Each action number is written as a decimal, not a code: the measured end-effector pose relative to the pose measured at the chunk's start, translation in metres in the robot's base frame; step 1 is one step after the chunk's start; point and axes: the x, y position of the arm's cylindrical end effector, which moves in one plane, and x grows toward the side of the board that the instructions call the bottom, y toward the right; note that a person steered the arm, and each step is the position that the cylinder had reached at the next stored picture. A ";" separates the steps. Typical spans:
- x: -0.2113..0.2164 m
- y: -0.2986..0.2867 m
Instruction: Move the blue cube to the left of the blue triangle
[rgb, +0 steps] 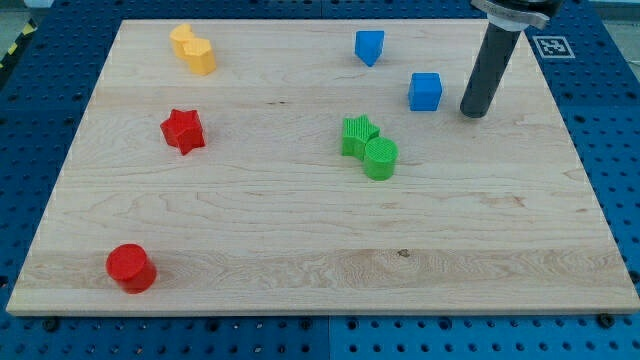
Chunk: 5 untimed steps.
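Sitting upright, blue cube (425, 91) beside my tip (474, 112).

A pale wooden board (300, 250) carries eight small plastic blocks. Near its top-left corner lie a yellow heart and a yellow hexagon (193, 49). Below them, toward the left edge, sits a red star (183, 130), and a red cylinder (131, 267) stands by the bottom-left corner. Near the top edge is a blue triangle (369, 46), with a blue cube (425, 91) toward the right edge. A green star (358, 135) touches a green cylinder (380, 158) mid-board.
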 end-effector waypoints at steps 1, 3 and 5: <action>-0.003 -0.022; -0.017 -0.035; -0.056 -0.114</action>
